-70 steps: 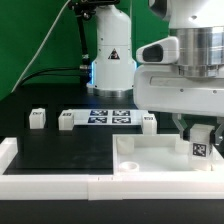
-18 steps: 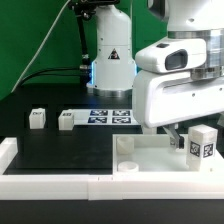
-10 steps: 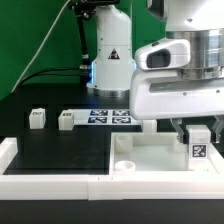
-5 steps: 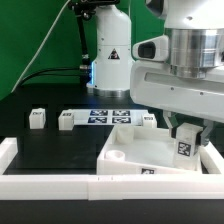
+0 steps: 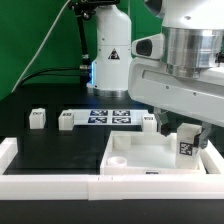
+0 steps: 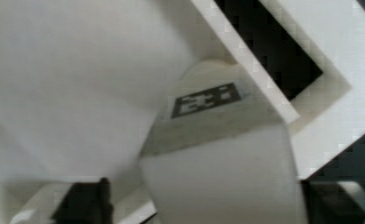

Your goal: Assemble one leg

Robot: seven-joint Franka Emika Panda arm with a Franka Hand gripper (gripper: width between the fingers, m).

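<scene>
Pincer (image 5: 188, 134) opening around small white blocky plastic leg (image 5: 186, 145) (tag visible) over large white rimmed tray piece (image 5: 150, 158); risk: tilted leg jams, shifts tray.

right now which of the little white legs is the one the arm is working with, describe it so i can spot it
Start at the big white tray-like piece at the front of the table. The leg stands upright at that piece's corner on the exterior view's right, directly under the gripper. Unlike the three lookalike legs back by the marker board, it sits between the fingers.
</scene>
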